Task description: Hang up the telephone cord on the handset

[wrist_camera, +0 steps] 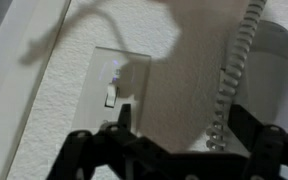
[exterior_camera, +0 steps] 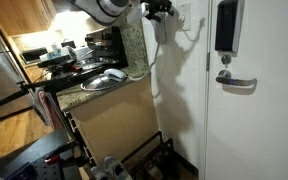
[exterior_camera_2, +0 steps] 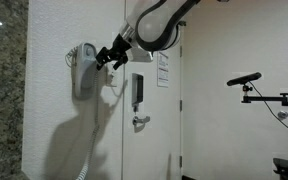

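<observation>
The light-grey handset [exterior_camera_2: 84,70] hangs upright on the white wall; it also shows in an exterior view [exterior_camera: 160,30] and at the right edge of the wrist view [wrist_camera: 281,60]. The whitish telephone cord [wrist_camera: 234,70] runs as a coil down beside the handset and droops below it in an exterior view [exterior_camera: 150,58]. My gripper [exterior_camera_2: 112,55] is up against the wall next to the handset. In the wrist view my gripper [wrist_camera: 184,125] is open, and the cord passes between its black fingers, close to the right one.
A white switch plate [wrist_camera: 114,85] sits on the wall left of the cord. A door with a black box [exterior_camera: 226,25] and a lever handle [exterior_camera: 236,83] is beside the phone. A granite counter with a stove and pans [exterior_camera: 104,78] lies below.
</observation>
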`<state>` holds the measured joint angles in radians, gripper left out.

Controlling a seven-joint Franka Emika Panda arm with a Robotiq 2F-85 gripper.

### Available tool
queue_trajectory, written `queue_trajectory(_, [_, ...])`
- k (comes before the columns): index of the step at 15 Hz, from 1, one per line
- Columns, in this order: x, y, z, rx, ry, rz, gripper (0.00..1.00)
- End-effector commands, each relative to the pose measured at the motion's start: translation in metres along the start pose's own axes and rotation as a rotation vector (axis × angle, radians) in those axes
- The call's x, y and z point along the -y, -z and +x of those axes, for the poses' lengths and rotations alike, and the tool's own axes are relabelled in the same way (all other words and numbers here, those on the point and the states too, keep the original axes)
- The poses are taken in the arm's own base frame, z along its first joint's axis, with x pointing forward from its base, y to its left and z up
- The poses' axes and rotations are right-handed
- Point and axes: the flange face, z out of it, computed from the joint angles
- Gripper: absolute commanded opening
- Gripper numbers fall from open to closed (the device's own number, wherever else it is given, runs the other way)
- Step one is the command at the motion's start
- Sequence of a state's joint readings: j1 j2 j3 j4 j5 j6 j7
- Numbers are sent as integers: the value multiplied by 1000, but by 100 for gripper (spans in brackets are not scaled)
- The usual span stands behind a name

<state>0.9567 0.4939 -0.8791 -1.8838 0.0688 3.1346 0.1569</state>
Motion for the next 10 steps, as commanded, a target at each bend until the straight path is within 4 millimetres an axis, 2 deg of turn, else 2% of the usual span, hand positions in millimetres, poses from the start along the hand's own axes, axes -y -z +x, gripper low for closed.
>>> queue_trajectory(1, [22,30,3,-4,75,152,100])
queue_trajectory(2, [21,31,1,4,99,168,100])
queue_trajectory(4, [8,16,-5,38,107,116,100])
queue_trajectory(6, [-6,4,-3,20,84,79,100])
queue_trajectory(10, [8,7,-6,21,103,77,100])
